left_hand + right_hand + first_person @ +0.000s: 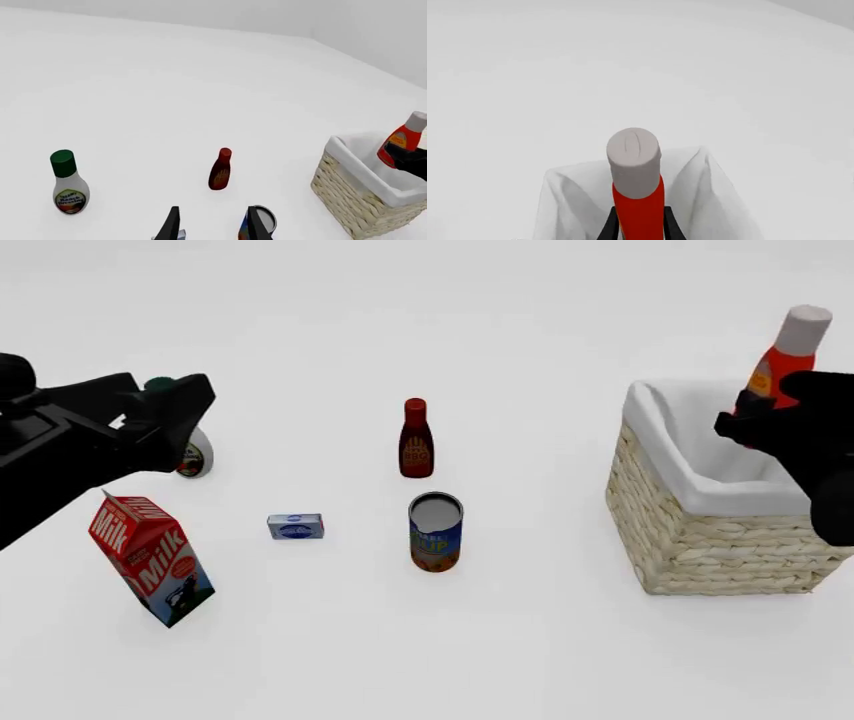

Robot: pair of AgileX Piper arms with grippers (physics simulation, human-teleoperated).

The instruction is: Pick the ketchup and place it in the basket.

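Note:
The ketchup [787, 352], a red-orange bottle with a white-grey cap, hangs tilted over the far right part of the basket [707, 530]. My right gripper [774, 412] is shut on its lower body and hides that part. In the right wrist view the cap [634, 159] points up toward the camera, the fingers [607, 227] clamp the red body, and the white lining [710, 200] lies below. The left wrist view shows the ketchup [402, 139] over the basket [360, 197]. My left gripper [174, 420] hovers open at the far left, with nothing between its fingers [170, 226].
A slim dark-red bottle [416, 440] stands mid-table with an open can [435, 531] just in front of it. A small blue box [295, 527] and a milk carton [154, 560] lie to the left. The green-capped white bottle [68, 182] sits behind the left gripper.

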